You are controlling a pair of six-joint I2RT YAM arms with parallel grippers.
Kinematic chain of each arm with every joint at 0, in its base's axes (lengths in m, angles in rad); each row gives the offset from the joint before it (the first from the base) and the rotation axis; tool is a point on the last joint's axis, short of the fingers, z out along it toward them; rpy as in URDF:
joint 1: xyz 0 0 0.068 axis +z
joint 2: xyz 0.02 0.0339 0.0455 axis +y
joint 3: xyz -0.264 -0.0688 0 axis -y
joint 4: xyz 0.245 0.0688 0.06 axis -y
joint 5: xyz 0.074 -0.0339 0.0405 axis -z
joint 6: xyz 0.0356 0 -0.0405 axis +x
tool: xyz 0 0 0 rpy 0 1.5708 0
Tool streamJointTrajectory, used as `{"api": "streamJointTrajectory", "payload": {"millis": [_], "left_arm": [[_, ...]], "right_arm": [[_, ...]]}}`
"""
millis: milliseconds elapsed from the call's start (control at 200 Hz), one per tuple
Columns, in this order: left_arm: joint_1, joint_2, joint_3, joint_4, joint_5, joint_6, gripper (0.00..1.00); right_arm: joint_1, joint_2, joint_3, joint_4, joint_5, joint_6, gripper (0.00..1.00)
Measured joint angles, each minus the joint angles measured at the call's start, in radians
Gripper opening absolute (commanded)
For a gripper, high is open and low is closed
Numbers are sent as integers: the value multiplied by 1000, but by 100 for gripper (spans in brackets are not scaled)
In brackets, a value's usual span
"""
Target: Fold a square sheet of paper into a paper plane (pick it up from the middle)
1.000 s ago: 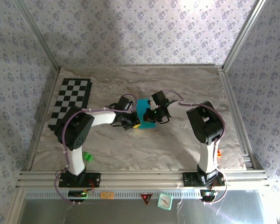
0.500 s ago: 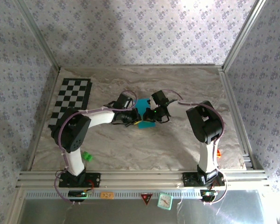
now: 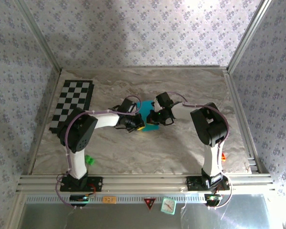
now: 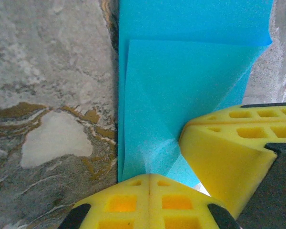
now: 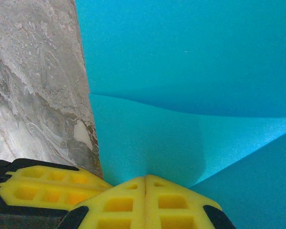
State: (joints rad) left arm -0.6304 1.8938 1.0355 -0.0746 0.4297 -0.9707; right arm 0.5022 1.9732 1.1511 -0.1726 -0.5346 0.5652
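Observation:
The square sheet of paper (image 3: 146, 105) lies mid-table, cyan-blue and partly folded, with a flap lying over its lower layer (image 4: 181, 95). My left gripper (image 3: 138, 126) comes at it from the left. Its yellow fingertips (image 4: 148, 177) are pressed together with the paper's edge running into the seam. My right gripper (image 3: 153, 119) meets it from the right, shut the same way (image 5: 145, 179) on a raised, bowed fold of the paper (image 5: 181, 71). The two grippers nearly touch: the right one's finger (image 4: 229, 143) shows in the left wrist view, the left one's finger (image 5: 43, 188) in the right wrist view.
A black-and-white checkerboard mat (image 3: 71, 105) lies at the table's far left. A small green block (image 3: 89, 160) sits by the left arm's base. The marble-patterned tabletop (image 3: 190, 86) is bounded by aluminium rails and papered walls.
The left arm's elbow swung out to the left half a second ago and has come back. Both grippers stayed at the paper, which shifted only slightly.

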Motion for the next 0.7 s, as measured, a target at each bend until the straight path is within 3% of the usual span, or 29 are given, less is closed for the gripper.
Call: {"api": "streamJointTrajectory", "payload": {"millis": [700], "left_arm": [[0, 0, 0, -10, 0, 1, 0]], "right_arm": [[-40, 67, 100, -16, 2, -6, 5]]}}
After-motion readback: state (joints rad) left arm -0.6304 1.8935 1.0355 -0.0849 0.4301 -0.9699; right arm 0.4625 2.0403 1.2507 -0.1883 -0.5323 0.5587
